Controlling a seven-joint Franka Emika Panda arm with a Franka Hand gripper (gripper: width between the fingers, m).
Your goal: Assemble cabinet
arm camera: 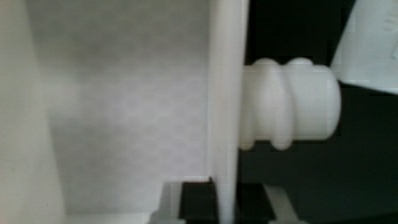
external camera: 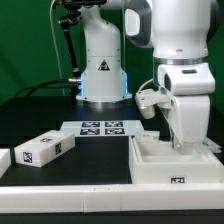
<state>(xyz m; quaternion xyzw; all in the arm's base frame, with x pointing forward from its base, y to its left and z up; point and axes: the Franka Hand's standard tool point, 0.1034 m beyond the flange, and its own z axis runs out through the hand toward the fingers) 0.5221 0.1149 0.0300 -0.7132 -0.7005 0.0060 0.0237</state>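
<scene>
The cabinet's large white box [external camera: 160, 165] lies at the exterior view's right, with a small tag on its front. My gripper [external camera: 178, 142] reaches straight down onto its far wall. In the wrist view the gripper [arm camera: 228, 200] has a dark pad [arm camera: 194, 203] on each side of a thin white upright wall [arm camera: 226, 90] and is shut on it. A ribbed white knob [arm camera: 295, 104] sticks out from that wall. A smaller white tagged piece [external camera: 45, 148] lies at the exterior view's left, apart from the gripper.
The marker board [external camera: 100, 127] lies flat behind the middle of the black table. The arm's white base [external camera: 103, 70] stands behind it. Another white piece [external camera: 4, 160] shows at the far left edge. A white rim [external camera: 90, 190] runs along the front.
</scene>
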